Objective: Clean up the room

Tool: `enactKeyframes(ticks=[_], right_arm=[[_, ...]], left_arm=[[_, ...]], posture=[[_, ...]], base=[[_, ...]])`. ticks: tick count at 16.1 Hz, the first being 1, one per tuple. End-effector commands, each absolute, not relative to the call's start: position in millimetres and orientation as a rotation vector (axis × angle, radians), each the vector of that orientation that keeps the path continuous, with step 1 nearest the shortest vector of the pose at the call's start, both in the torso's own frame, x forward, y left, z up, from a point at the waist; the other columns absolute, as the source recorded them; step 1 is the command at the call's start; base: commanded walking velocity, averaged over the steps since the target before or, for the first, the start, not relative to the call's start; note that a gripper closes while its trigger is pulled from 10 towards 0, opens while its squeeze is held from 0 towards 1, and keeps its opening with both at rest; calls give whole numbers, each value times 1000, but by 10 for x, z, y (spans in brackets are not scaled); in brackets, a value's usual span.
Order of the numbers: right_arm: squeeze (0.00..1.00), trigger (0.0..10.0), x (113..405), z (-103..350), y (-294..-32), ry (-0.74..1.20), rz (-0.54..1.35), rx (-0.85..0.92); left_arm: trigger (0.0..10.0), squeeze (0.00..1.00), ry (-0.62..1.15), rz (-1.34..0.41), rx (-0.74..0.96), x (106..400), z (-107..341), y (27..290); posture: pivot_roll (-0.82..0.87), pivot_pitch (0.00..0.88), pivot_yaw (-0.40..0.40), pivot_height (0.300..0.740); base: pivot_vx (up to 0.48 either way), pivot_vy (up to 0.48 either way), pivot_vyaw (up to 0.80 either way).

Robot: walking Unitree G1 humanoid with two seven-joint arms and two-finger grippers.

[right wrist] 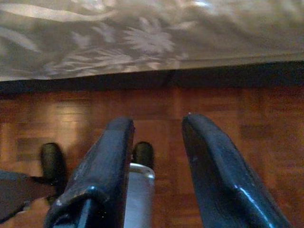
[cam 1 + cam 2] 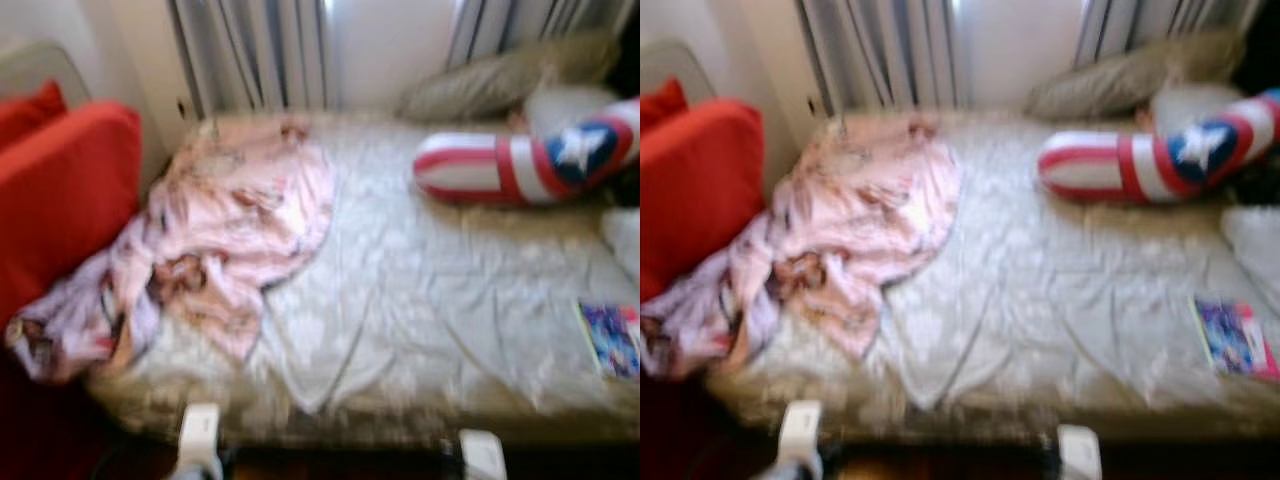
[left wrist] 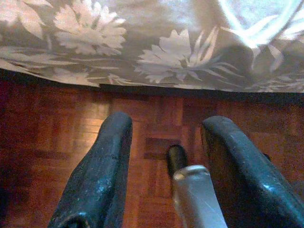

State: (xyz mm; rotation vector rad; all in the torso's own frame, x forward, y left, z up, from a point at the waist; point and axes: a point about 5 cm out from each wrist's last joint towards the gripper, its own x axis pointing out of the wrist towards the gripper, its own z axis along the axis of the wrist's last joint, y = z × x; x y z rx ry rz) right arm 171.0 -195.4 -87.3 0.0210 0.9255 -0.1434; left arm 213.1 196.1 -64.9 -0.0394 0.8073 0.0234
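pink blanket (image 2: 230, 230) bunched at bed's (image 2: 450, 300) left edge, probably light and floppy, grab a thick fold; both grippers (image 3: 164, 142) (image 1: 156, 137) spread empty.

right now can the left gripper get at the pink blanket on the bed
Probably yes. The left gripper hangs open, over the wooden floor beside the bed; the pink blanket lies up on the mattress, unobstructed.
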Motion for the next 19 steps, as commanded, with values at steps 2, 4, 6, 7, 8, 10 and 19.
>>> enactKeyframes(ticks=[2,4,6,7,8,10,19], right_arm=[[0,10000,1728,-871,-1908,921,-129,24],[0,10000,1722,-874,-1905,924,-127,21],[0,10000,1722,-875,-1900,926,-124,21],[0,10000,1722,-876,-1899,926,-125,21],[0,10000,1722,-876,-1898,926,-125,21],[0,10000,1717,-878,-1898,928,-124,19],[0,10000,1713,-880,-1898,929,-119,18]], left_arm=[[10000,0,833,44,-40,2077,-675,2025],[10000,0,833,44,-41,2074,-676,2024],[10000,0,831,42,-42,2074,-677,2015],[10000,0,832,41,-41,2072,-679,2012],[10000,0,832,40,-41,2072,-680,2009],[10000,0,832,36,-40,2072,-681,2000],[10000,0,830,36,-44,2076,-682,1974]], posture=[[-48,36,13,740],[-46,36,14,740],[-46,31,14,740],[-48,28,16,740],[-48,28,16,740],[-45,19,20,740],[-39,18,14,740]], base=[[0,311,0],[0,311,0],[0,309,0],[0,311,0],[0,307,0],[0,309,0],[0,312,0]])
